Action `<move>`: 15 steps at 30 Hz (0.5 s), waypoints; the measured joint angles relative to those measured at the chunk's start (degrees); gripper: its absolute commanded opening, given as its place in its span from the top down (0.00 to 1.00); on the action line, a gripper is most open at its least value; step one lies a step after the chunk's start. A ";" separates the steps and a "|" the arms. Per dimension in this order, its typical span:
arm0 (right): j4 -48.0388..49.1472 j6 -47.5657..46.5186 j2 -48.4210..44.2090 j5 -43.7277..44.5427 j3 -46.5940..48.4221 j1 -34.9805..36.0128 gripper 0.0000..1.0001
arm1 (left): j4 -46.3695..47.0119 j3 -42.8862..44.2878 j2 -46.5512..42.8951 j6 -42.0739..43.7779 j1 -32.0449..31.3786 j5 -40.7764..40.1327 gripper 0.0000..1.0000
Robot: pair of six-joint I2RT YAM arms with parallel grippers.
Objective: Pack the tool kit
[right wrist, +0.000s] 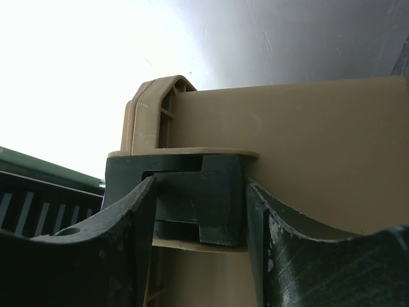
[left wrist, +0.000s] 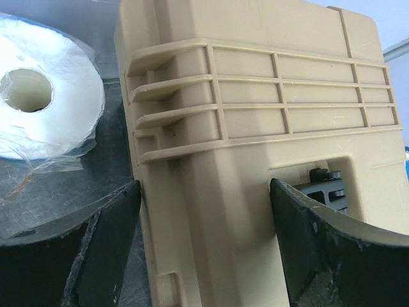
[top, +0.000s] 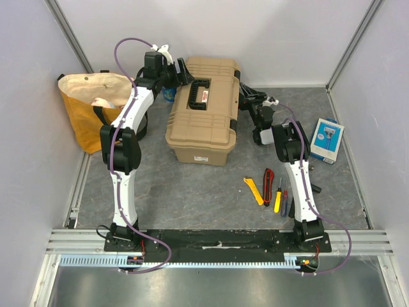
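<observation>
**Both pincers at the closed toolbox**

Left of my left pincer point(left wrist: 204, 195), a white roll in clear wrap point(left wrist: 38, 109) lies on the grey bench point(top: 192, 192). That pincer stands wide apart and grips nothing, with the ribbed end of the large tan plastic toolbox point(top: 203, 125) between its fingers. The toolbox sits closed between my two pincers, its black handle point(top: 199, 94) on top. My right pincer point(right wrist: 200, 192) is clamped on the black plastic latch point(right wrist: 211, 211) on the box's right side, one finger against each flank. Nearer my base than that pincer lie a yellow cutter point(top: 254, 190), a red cutter point(top: 269, 177) and slim screwdrivers point(top: 278, 201). To its right is a flat blue-white packet point(top: 328, 139).
</observation>
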 measured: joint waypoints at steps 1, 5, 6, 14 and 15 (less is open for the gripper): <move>-0.04 0.00 0.00 0.00 0.00 -0.02 0.75 | 0.00 0.00 0.00 0.13 0.00 0.00 0.13; -0.07 -0.37 -0.04 -0.04 -0.33 -0.17 0.78 | 0.00 0.02 0.00 0.59 -0.02 -0.13 0.13; -0.07 -0.50 -0.13 -0.04 -0.52 -0.20 0.79 | 0.00 0.02 0.00 0.68 -0.02 -0.17 0.13; -1.70 -3.15 -2.54 -0.59 -3.19 -0.70 0.84 | -0.09 0.04 0.00 0.98 -0.07 -0.42 0.13; -2.25 -3.96 -3.34 -0.76 -4.13 -0.83 0.84 | -0.11 0.07 0.00 1.03 -0.09 -0.48 0.13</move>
